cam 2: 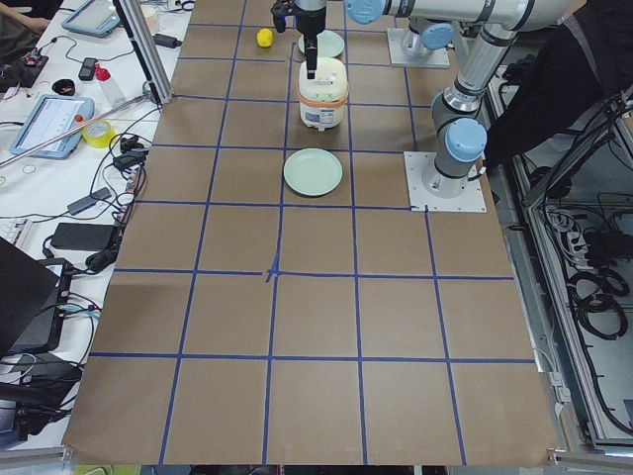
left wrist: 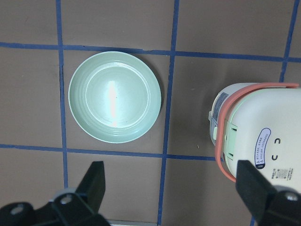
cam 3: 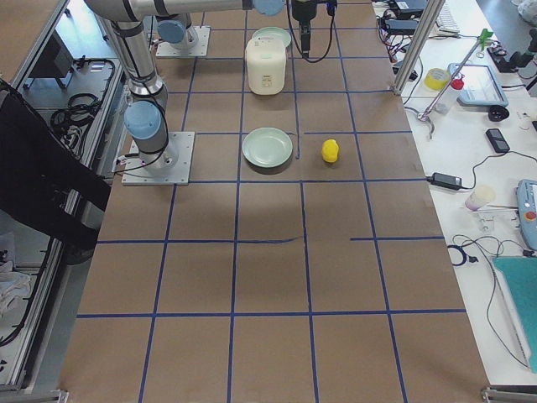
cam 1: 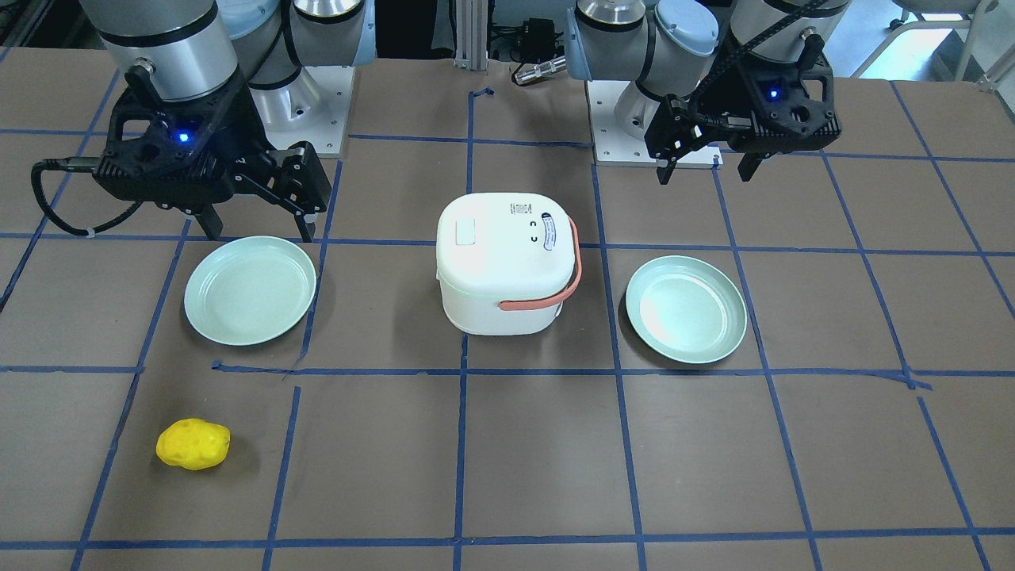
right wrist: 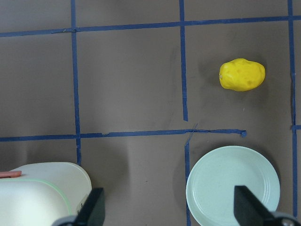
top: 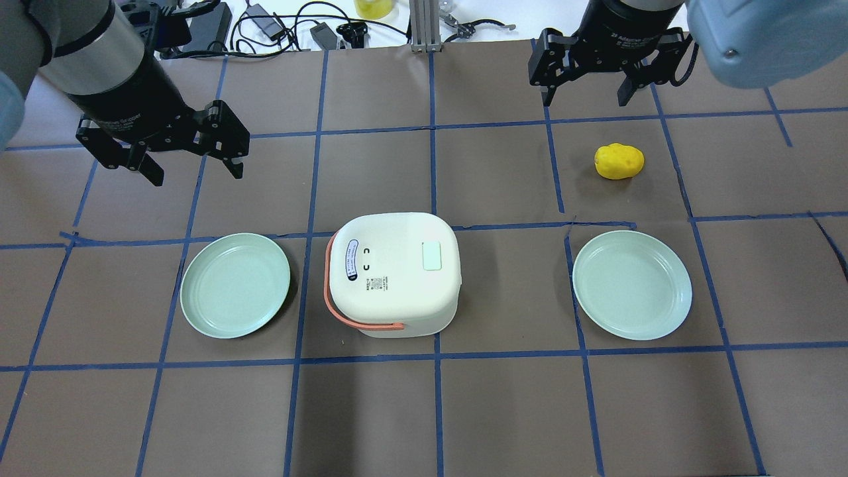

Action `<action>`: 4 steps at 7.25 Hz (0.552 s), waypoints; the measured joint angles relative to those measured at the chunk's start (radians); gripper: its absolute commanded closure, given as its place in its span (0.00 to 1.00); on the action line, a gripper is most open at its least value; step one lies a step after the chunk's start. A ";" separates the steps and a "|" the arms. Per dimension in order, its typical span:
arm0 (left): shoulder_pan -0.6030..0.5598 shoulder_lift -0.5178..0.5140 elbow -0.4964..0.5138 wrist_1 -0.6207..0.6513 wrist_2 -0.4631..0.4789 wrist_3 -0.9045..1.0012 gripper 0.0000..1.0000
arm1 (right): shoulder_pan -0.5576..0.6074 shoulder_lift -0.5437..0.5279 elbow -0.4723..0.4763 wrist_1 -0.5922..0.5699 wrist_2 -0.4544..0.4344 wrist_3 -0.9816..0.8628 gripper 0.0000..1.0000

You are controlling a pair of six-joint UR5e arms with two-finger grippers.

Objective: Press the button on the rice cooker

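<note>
The white rice cooker (top: 394, 271) with a salmon handle stands mid-table, lid shut. Its pale rectangular button (top: 432, 256) sits on the lid top, also seen in the front-facing view (cam 1: 465, 231). My left gripper (top: 192, 162) is open and empty, held high, beyond and left of the cooker. My right gripper (top: 586, 93) is open and empty, held high at the far right. The left wrist view shows the cooker (left wrist: 254, 136) at right, the right wrist view shows only its corner (right wrist: 42, 193).
Two pale green plates flank the cooker, one on the left (top: 235, 285) and one on the right (top: 633, 285). A yellow potato-shaped object (top: 619, 161) lies beyond the right plate. Cables and clutter sit past the table's far edge (top: 285, 26).
</note>
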 measured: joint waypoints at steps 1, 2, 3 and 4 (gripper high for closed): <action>0.000 0.000 0.000 0.000 0.000 0.000 0.00 | 0.001 0.000 0.000 0.000 0.000 0.000 0.24; 0.000 0.000 0.000 0.000 0.000 0.001 0.00 | 0.003 0.000 0.001 0.000 0.001 0.000 0.43; 0.000 0.000 0.000 0.000 0.000 0.001 0.00 | 0.005 0.000 0.003 0.001 0.007 0.000 0.63; 0.000 0.000 0.000 0.000 0.000 0.000 0.00 | 0.009 0.000 0.004 0.001 0.027 0.003 0.67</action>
